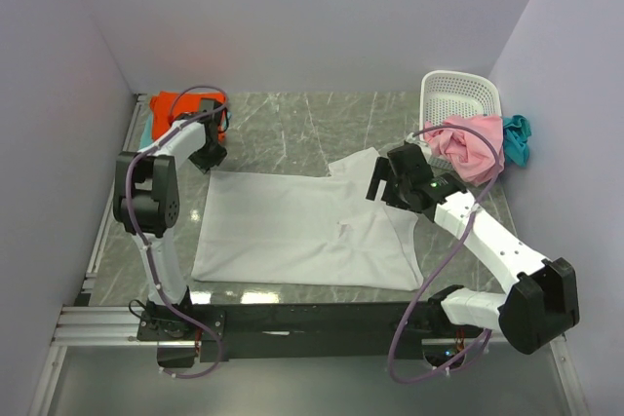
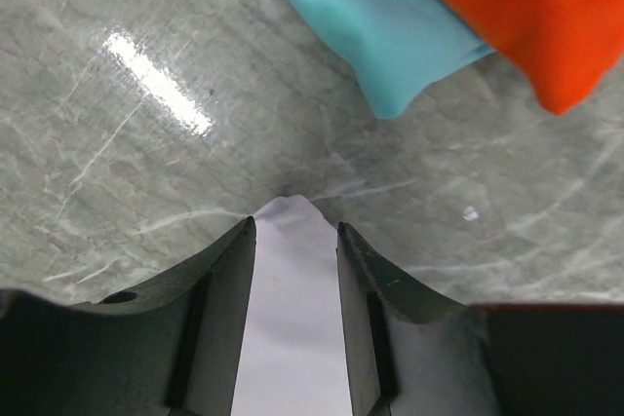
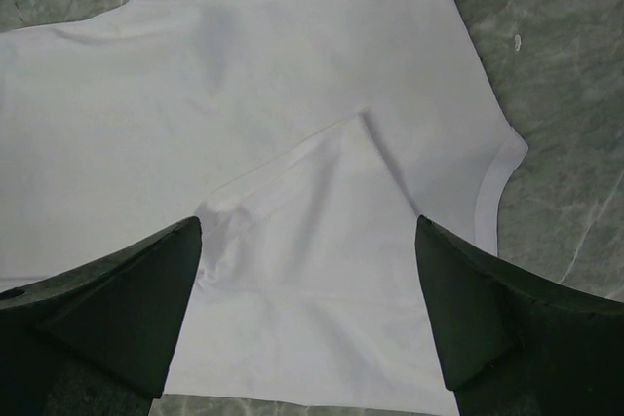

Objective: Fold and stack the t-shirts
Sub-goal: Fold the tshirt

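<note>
White t-shirt (image 1: pixel 292 231) lay spread flat on the counter (image 1: pixel 283 133), limp and light, one corner inside the narrowly parted left claw (image 2: pixel 295 229), a sleeve right beneath the wide-open right claw (image 3: pixel 307 226), so pinching at hems and corners looked the safest hold.

The grey marbled bench (image 1: pixel 292 129) carries a white t-shirt (image 1: pixel 292 231) spread flat. Beyond that shirt's far-left corner, an orange-red t-shirt (image 1: pixel 175 104) lies heaped over a pale aqua t-shirt (image 1: pixel 146 131). To its far right stands a white basket (image 1: pixel 458 94), with a pink t-shirt (image 1: pixel 468 148) and a teal t-shirt (image 1: pixel 517 135) bunched against it.
</note>
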Controlling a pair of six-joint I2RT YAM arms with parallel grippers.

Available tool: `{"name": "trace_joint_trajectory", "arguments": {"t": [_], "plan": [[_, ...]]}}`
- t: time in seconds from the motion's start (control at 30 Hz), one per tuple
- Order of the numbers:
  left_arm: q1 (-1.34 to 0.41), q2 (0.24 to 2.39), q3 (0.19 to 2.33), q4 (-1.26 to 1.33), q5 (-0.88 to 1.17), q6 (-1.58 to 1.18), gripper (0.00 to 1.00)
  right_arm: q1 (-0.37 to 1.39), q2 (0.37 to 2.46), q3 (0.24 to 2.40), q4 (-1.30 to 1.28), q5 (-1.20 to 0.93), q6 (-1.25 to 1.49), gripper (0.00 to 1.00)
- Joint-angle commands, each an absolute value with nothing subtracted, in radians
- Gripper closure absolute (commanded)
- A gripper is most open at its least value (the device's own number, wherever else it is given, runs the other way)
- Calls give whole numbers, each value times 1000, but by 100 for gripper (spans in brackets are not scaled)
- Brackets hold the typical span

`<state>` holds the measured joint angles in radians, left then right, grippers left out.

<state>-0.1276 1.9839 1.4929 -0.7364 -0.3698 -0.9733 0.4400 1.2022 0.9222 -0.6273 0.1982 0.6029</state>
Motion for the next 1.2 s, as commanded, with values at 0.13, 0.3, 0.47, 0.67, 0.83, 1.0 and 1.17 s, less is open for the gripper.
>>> {"name": "trace_joint_trajectory", "arguments": {"t": [0.13,0.3,0.47,0.67,0.83,1.0,1.17], "plan": [[-124,2028,1531,-762,-417,-979,58,423,1212,927,-588,190,581,4],[-124,2056,1526,-741,-408,-983,61,422,1216,925,-591,172,581,4],[-124,2046,1494,-723,-396,-985,64,422,1218,911,-586,155,586,5],[-124,2059,1499,-709,-385,-971,66,422,1220,916,-581,147,580,6],[-124,2065,1470,-681,-354,-960,77,420,1221,942,-595,164,572,7],[-124,2042,1425,-635,-334,-936,99,422,1242,1001,-577,147,557,9],[-124,2003,1385,-620,-345,-913,99,408,1380,1139,-609,196,534,11]]}}
